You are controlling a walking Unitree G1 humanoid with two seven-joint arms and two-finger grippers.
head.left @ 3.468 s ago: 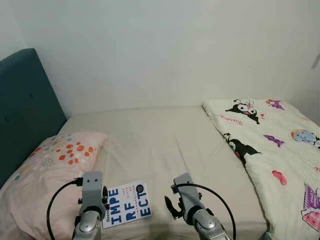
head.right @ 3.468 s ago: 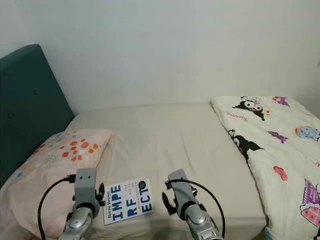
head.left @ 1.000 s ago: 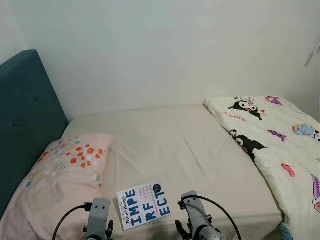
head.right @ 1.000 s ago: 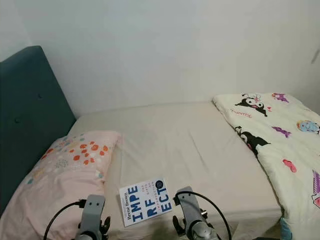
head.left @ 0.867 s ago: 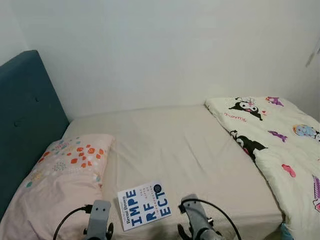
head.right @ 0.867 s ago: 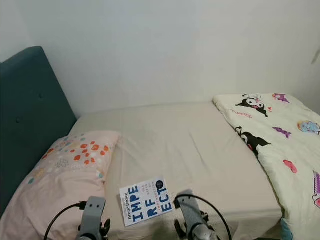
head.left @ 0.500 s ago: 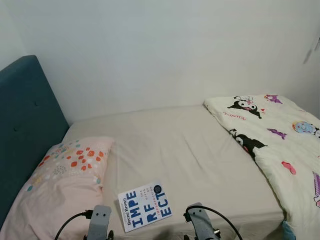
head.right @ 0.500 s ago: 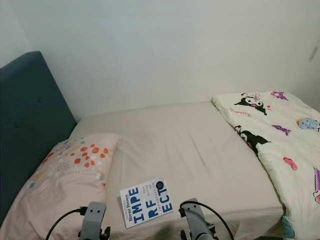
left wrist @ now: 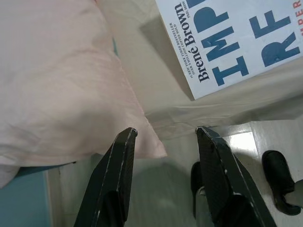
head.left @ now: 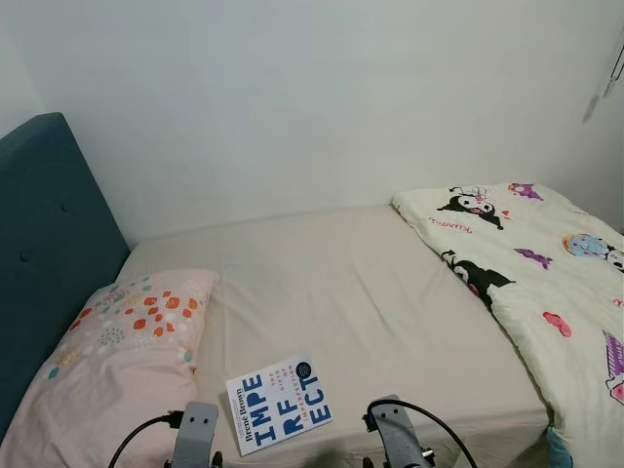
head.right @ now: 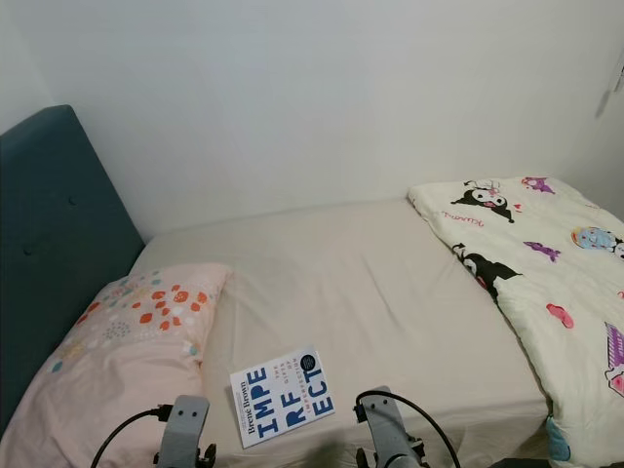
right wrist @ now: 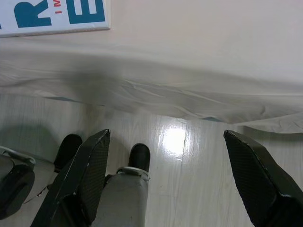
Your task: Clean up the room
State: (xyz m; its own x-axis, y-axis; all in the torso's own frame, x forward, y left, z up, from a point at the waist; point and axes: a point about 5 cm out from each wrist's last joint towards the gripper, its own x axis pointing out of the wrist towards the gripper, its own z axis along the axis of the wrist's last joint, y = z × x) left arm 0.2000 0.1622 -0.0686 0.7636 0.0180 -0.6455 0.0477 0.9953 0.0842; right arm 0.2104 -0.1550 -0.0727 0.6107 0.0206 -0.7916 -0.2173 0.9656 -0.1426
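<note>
Bed (head.left: 370, 292) against white wall; paperback book (head.left: 280, 400) lies at near edge beside floral pillow (head.left: 127, 341). Left gripper (left wrist: 165, 135) and right gripper (right wrist: 165, 137) held low, jaws apart, nothing gripped. Risk: book nudged off the edge if approached carelessly.

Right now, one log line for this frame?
book: flat on bed near edge, beside pillow | left gripper: open, empty | right gripper: open, empty | blanket: on bed
</note>
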